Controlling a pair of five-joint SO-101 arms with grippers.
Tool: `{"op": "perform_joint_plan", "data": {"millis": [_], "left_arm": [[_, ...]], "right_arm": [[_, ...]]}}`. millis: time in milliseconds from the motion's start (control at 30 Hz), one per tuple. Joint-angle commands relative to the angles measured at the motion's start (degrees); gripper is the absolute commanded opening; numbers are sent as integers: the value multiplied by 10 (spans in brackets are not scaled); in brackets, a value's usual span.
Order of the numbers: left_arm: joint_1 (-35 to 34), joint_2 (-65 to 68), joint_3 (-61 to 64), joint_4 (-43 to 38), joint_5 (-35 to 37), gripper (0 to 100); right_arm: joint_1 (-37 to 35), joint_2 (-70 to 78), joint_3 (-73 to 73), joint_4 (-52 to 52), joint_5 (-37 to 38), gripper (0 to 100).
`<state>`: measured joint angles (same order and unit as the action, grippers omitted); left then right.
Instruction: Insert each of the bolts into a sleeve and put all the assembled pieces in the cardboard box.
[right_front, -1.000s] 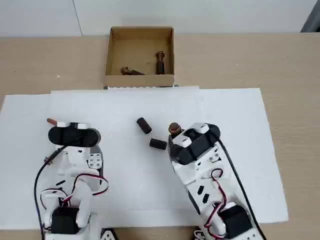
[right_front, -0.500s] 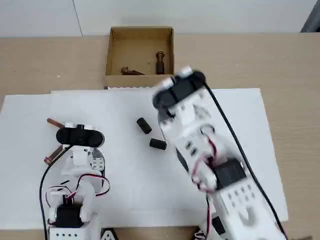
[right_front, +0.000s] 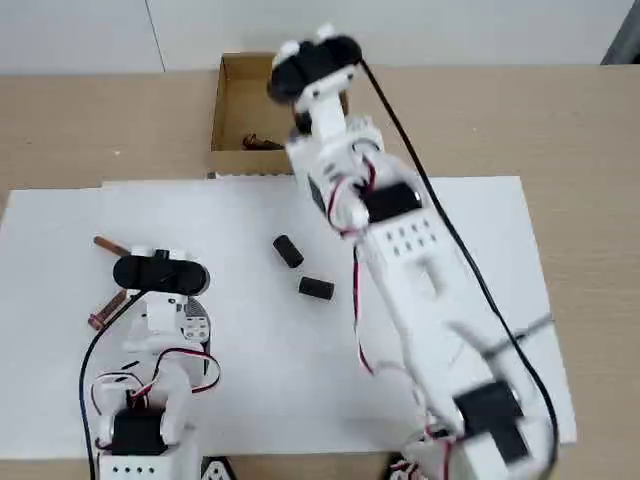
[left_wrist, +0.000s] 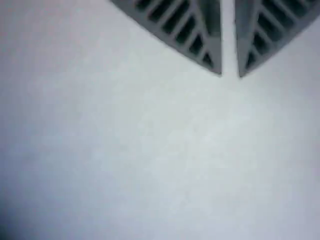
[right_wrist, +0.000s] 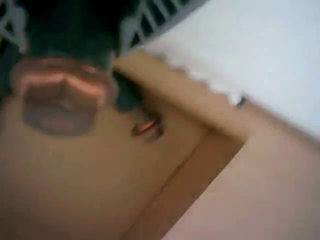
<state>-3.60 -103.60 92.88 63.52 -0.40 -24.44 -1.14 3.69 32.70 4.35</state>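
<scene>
One bolt (right_wrist: 60, 92), apparently sleeved, was clamped in the right jaws, with the floor of the cardboard box (right_wrist: 200, 107) below them and its wall just beside, so a skewed release might have bounced it out; the left jaws sat nearly together, empty.

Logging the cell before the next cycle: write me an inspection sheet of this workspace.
Surface: wooden table with a white paper sheet under both arms.
Job's things: cardboard box at the paper's far edge, one assembled piece seen inside; two black sleeves loose mid-paper; two bare bolts beside the left arm.
Clutter: nothing seen.
Grippers: right gripper over the box, shut on a bolt; left gripper low over the paper, fingers close together, nothing between.
Cables: black cable along the right arm; red and white wires on the left arm.
Surroundings: white wall behind the table.
</scene>
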Motion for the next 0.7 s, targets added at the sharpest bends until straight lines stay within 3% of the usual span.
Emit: {"op": "perform_joint_plan", "data": {"millis": [0,433,667], "left_arm": [[-4,-5,-3,-1,-1,6],[-4,-5,-3,-1,-1,6],[-4,-5,-3,-1,-1,6]], "right_arm": [[15,90,-126,-58,32,3],[13,430,-410,-112,52,4],[12,524,-483,-52,111,9]]}}
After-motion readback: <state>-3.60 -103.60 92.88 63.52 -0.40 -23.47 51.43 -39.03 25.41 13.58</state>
